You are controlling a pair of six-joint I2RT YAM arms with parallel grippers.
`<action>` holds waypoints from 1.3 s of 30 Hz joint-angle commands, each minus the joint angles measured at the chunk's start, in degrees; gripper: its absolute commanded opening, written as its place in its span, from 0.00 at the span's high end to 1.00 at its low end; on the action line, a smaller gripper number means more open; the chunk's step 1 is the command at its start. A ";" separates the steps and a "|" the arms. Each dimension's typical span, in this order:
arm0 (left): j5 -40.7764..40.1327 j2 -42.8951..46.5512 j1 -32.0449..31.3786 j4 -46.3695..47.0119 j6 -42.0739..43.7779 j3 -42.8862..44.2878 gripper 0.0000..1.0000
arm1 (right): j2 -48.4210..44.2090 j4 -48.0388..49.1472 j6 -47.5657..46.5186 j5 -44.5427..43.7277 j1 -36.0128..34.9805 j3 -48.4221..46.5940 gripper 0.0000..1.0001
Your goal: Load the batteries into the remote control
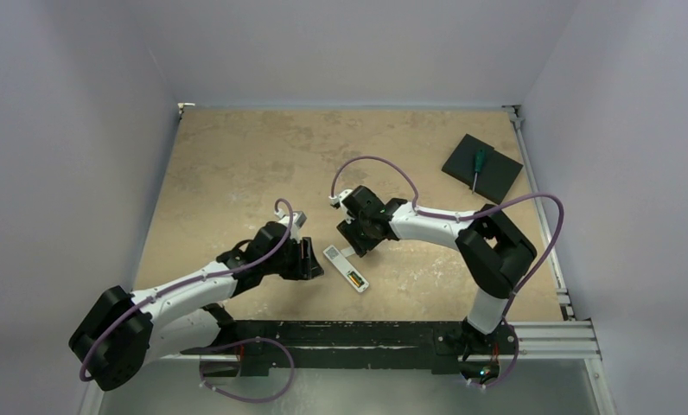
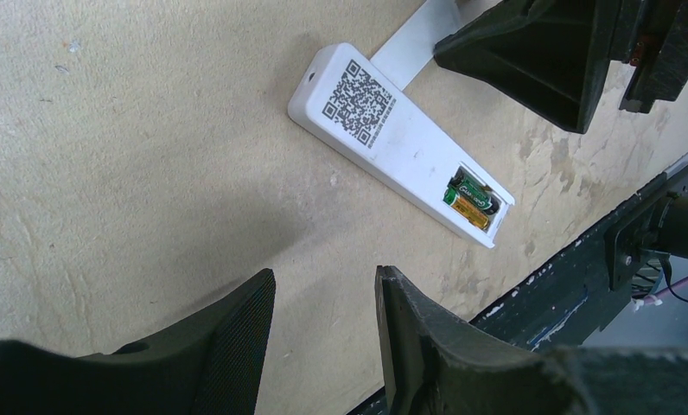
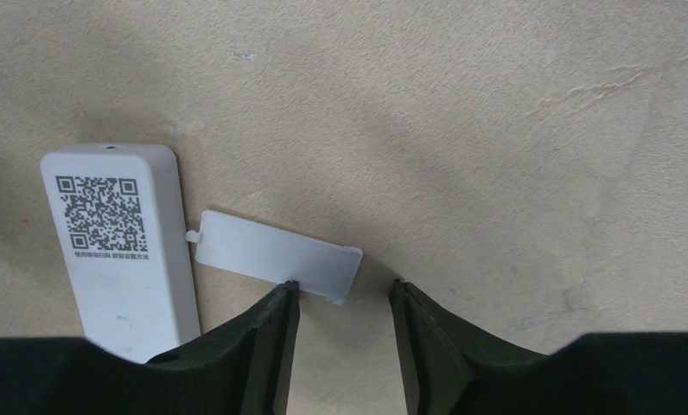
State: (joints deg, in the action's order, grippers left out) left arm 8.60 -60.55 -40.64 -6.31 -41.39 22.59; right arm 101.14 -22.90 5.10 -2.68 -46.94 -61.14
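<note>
The white remote control (image 2: 392,138) lies face down on the tan table, QR label up. Its battery recess at the near end is uncovered. Both batteries sit in it side by side, one dark (image 2: 474,186) and one gold-orange (image 2: 468,208). The loose white battery cover (image 3: 276,257) lies flat beside the remote (image 3: 120,251). My right gripper (image 3: 345,290) stands open low over the cover's end, its left fingertip (image 3: 290,290) at the cover's edge. My left gripper (image 2: 323,285) is open over bare table, left of the remote (image 1: 346,268), nothing between its fingers.
A black square pad (image 1: 487,173) with a green-handled screwdriver (image 1: 477,162) on it lies at the back right. A black rail (image 1: 349,333) runs along the near table edge. Pale walls close in the table on three sides.
</note>
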 commanded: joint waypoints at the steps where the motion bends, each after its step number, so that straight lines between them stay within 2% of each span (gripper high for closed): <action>1: 0.19 -0.53 -0.23 2.79 -0.79 0.87 0.54 | 0.56 -1.24 -1.70 -1.77 -0.26 -1.67 0.46; 4: 0.19 -0.36 -0.24 2.66 -0.80 0.76 0.54 | 0.52 -0.62 -2.31 -1.50 -0.27 -1.98 0.39; 12: 0.29 -0.74 -0.28 2.84 -0.73 0.85 0.54 | 2.08 -1.24 -2.85 -0.07 -0.30 -4.21 0.28; 22: 0.80 -2.40 -0.26 3.88 -0.63 1.44 0.54 | 2.29 -1.13 -3.85 2.25 -0.52 -4.66 0.25; 32: 0.80 -2.82 -0.28 3.76 -0.37 1.76 0.54 | 4.51 -0.90 -4.84 5.09 -1.11 -5.90 0.27; 36: 0.72 -2.73 -0.30 3.79 -0.36 1.69 0.54 | 5.09 -0.72 -4.52 4.64 -1.57 -5.67 0.32; 39: 0.63 -2.73 -0.31 3.76 -0.36 1.47 0.54 | 5.53 -1.23 -3.98 3.59 -1.75 -5.46 0.41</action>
State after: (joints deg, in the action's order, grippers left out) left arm 8.71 -63.13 -40.64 -4.14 -41.39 22.61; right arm 104.79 -24.25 0.95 -0.32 -47.90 -65.89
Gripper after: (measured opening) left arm 0.461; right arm 0.642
